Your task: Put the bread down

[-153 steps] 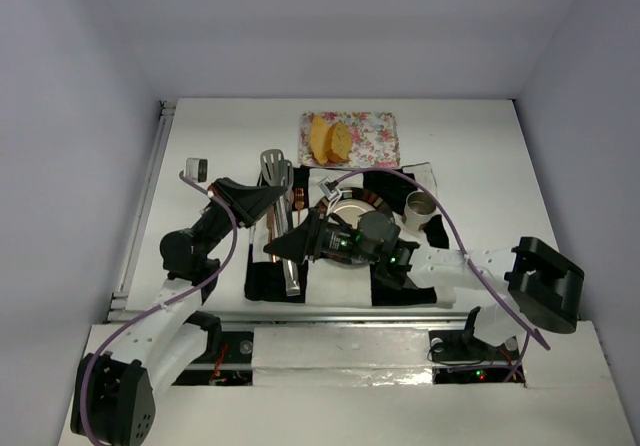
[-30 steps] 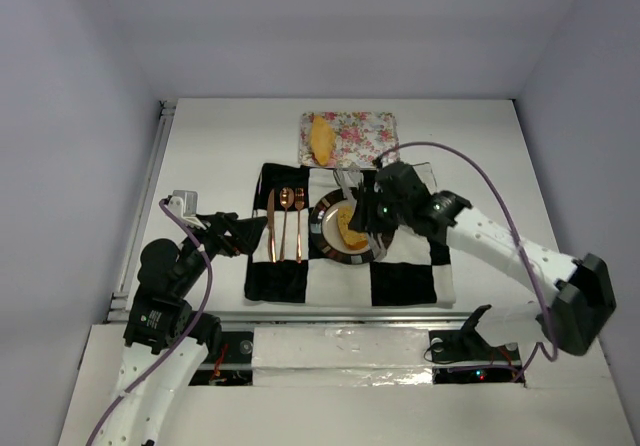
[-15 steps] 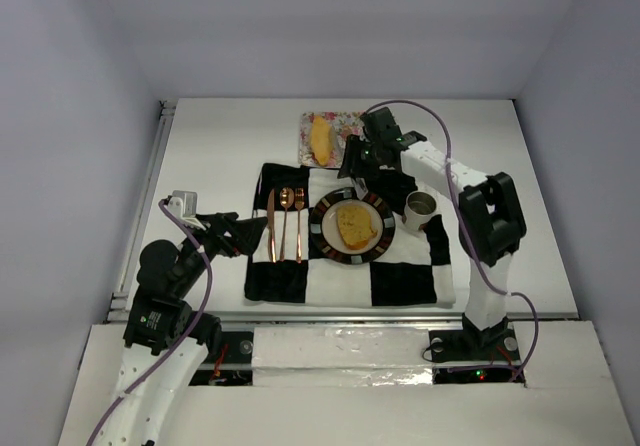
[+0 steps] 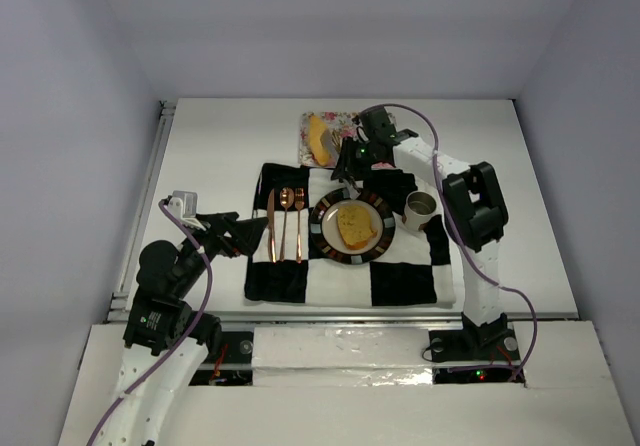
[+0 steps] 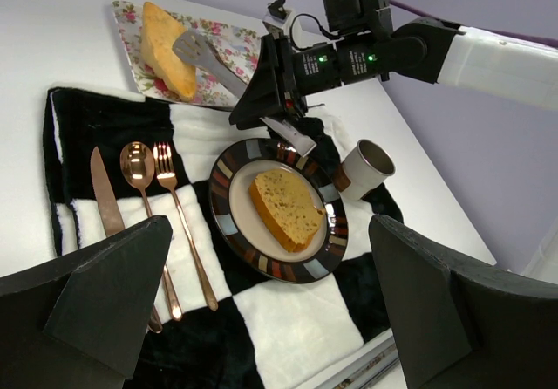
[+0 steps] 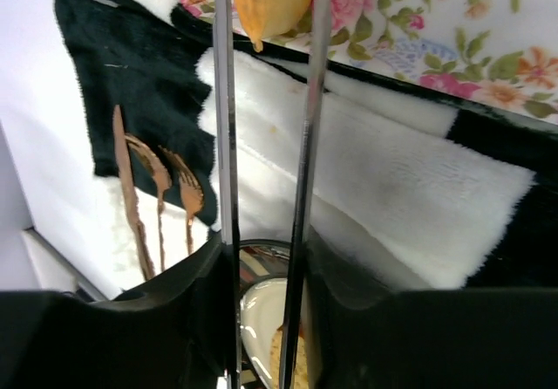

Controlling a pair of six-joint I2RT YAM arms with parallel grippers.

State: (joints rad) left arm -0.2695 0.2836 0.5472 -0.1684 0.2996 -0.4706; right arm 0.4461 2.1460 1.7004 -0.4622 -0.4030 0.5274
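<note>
The right claw (image 5: 272,108) is clamped on the handle end of a pair of metal tongs (image 5: 209,58). Its jaws stand partly closed rather than tight because the two springy arms run between them. The tongs reach out over the flowered tray (image 6: 453,49), so the tool does the pinching, not the claw. In the right wrist view the tong arms flank the lower tip of the bread slice on the tray (image 5: 161,40), which seems to stand on edge. Whether they already squeeze it cannot be told. The other bread slice (image 5: 286,208) lies flat in the middle of the round plate (image 5: 222,228) on the checked mat (image 5: 288,319), so the task looks about half done. The left claw (image 4: 248,236) hangs wide and empty beside the knife (image 5: 105,201), out of the way.
</note>
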